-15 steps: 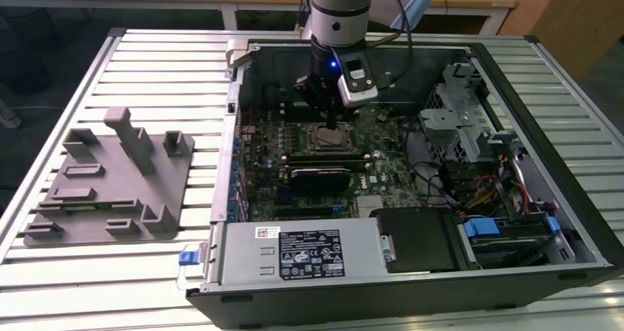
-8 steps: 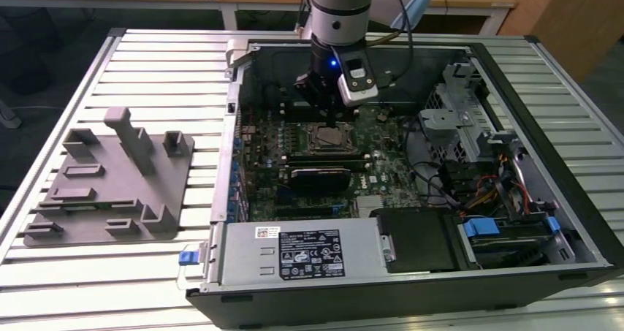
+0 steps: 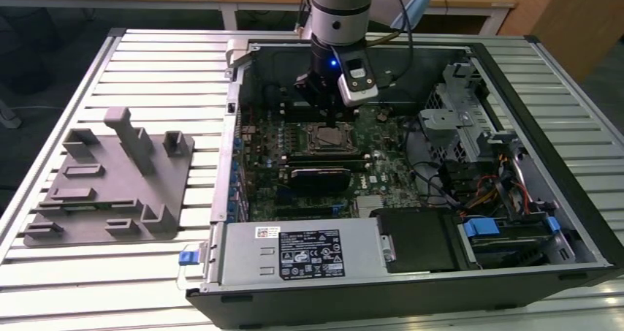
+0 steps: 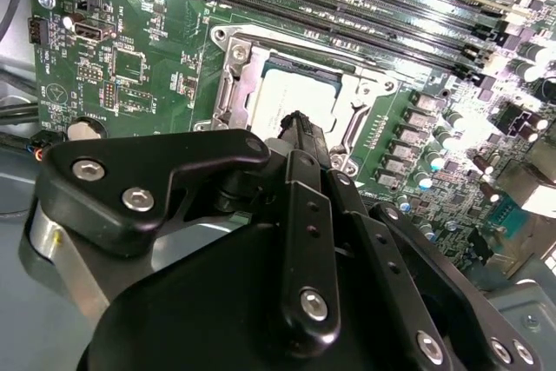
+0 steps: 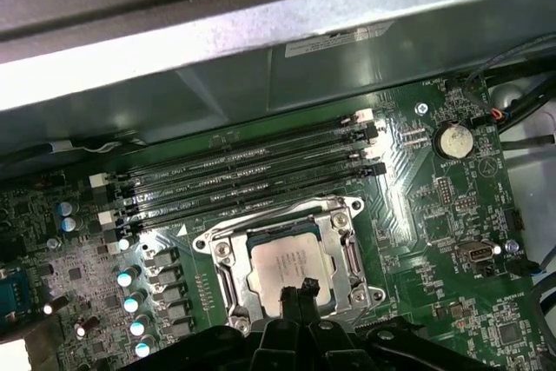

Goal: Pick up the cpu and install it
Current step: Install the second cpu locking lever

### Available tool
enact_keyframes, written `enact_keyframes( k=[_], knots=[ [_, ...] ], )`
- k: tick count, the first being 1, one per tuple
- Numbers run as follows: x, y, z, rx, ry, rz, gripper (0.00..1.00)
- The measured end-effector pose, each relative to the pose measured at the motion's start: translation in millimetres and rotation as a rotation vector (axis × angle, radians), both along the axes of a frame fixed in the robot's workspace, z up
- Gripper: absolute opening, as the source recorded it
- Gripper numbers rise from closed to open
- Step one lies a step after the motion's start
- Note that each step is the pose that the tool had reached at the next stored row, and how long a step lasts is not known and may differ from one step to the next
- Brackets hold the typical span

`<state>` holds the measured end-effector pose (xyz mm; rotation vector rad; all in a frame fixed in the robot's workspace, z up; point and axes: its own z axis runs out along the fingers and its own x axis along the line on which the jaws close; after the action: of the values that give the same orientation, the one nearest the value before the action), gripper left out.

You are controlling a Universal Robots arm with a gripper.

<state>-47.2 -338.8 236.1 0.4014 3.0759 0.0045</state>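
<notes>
While one cpu fills its socket, one gripper hovers.

The cpu is lying flat in the metal-framed socket on the green motherboard, its pale silvery lid facing up (faint print on it, a thin darker edge showing around it). In the second wrist view the cpu is sitting level inside the frame, partly hidden along one side. In the exterior view it is resting near the board's middle.
</notes>
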Motion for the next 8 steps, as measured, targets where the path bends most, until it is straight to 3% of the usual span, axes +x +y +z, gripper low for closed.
enact_keyframes(
  k=[4,8],
  knots=[
    [0.0,-2.6,-0.1,0.0001,0.0000,0.000,0.11],
    [0.0,-8.3,-0.1,0.0001,-0.0001,0.000,0.11]
  ],
)
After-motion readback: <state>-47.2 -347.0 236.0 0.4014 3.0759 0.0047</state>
